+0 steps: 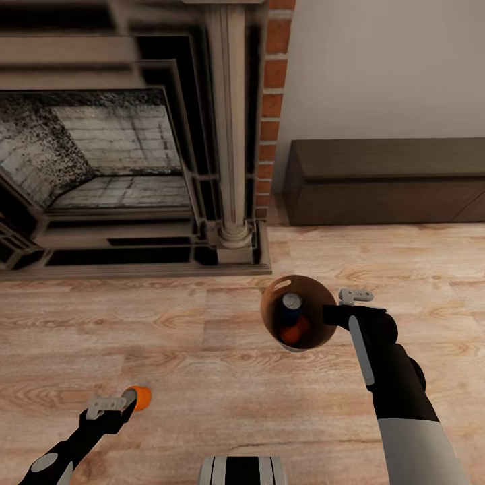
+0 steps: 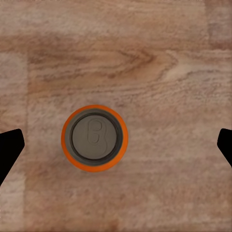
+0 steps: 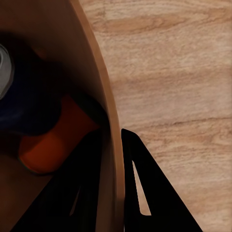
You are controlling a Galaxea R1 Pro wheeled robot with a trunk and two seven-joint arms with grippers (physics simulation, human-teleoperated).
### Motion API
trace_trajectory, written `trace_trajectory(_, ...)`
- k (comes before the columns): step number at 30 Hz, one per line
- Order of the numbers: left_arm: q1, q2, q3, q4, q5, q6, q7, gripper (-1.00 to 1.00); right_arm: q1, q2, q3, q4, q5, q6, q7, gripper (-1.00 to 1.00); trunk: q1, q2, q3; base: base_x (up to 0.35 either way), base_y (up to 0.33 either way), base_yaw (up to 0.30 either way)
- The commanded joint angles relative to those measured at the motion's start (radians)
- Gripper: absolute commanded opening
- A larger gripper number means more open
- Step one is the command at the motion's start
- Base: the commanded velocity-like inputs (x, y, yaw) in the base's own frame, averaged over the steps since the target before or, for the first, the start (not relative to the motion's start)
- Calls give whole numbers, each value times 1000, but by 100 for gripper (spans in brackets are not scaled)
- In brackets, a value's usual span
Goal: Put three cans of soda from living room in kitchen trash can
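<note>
The trash can (image 1: pixel 272 311), brown inside, hangs tilted above the wood floor with my right gripper (image 1: pixel 331 315) shut on its rim. In the right wrist view one finger sits inside the bin wall (image 3: pixel 104 92) and the other finger (image 3: pixel 145 183) outside it. A dark blue soda can (image 1: pixel 292 302) (image 3: pixel 24 101) and an orange one (image 1: pixel 295 333) (image 3: pixel 53 142) lie in the bin. The other orange can (image 1: pixel 140 397) stands upright on the floor. My left gripper (image 1: pixel 126 406) (image 2: pixel 117 145) is directly above it, open, with its fingertips (image 2: pixel 9 150) wide apart on either side of that can's silvery top (image 2: pixel 94 137).
A stone-framed fireplace (image 1: pixel 114 155) with a raised hearth fills the far left, edged by a red brick column (image 1: pixel 273 101). A long dark low cabinet (image 1: pixel 384 182) stands against the wall at the right. My base (image 1: pixel 244 470) shows at the bottom edge.
</note>
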Motion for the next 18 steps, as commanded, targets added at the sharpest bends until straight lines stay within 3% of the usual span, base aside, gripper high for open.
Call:
trace_trajectory(1, 0, 0, 0, 0, 0, 0, 0, 100, 0, 0, 0, 0, -13, -1, 4, -100, 0, 0, 0, 0, 0, 0)
trace_trajectory(18, 0, 0, 0, 1, 0, 0, 1, 100, 2, 0, -2, 0, -12, 0, 4, -100, 0, 0, 0, 15, 35, 0)
